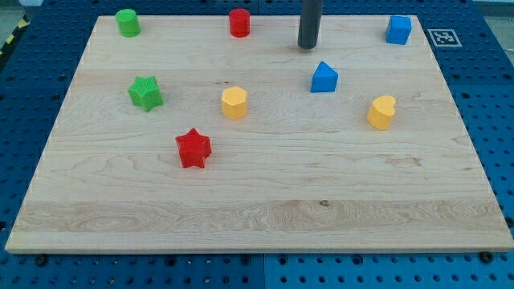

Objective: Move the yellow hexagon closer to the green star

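Note:
The yellow hexagon point(234, 103) sits left of the board's middle. The green star point(145, 92) lies to its left, a block's width or two away and slightly higher in the view. The dark rod comes down at the view's top, and my tip point(307, 46) rests on the board up and to the right of the yellow hexagon, well apart from it. The tip is just above and left of the blue triangular block point(324, 77). It touches no block.
A red star point(193, 148) lies below and left of the yellow hexagon. A green cylinder point(127, 22) and a red cylinder point(239, 22) stand along the top edge. A blue cube point(398, 29) is at top right. A yellow heart-like block point(382, 111) is at right.

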Available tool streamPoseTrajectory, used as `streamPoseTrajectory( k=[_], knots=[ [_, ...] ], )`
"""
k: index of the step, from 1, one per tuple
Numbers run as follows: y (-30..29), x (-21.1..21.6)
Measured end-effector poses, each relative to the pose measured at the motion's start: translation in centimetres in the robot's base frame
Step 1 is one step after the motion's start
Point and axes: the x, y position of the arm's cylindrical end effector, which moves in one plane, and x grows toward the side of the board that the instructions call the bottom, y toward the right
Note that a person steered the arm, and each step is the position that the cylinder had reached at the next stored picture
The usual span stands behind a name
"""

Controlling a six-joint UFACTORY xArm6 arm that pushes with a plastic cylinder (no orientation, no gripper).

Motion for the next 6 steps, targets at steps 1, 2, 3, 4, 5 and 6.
streamPoseTrajectory(
  k=[1,2,3,4,5,6],
  knots=[
    [0.0,-0.1],
    [0.0,-0.1],
    [-1.0,0.6],
    [-4.1,3.0],
    [-5.5,6.0],
    [-4.1,11.5]
  ],
)
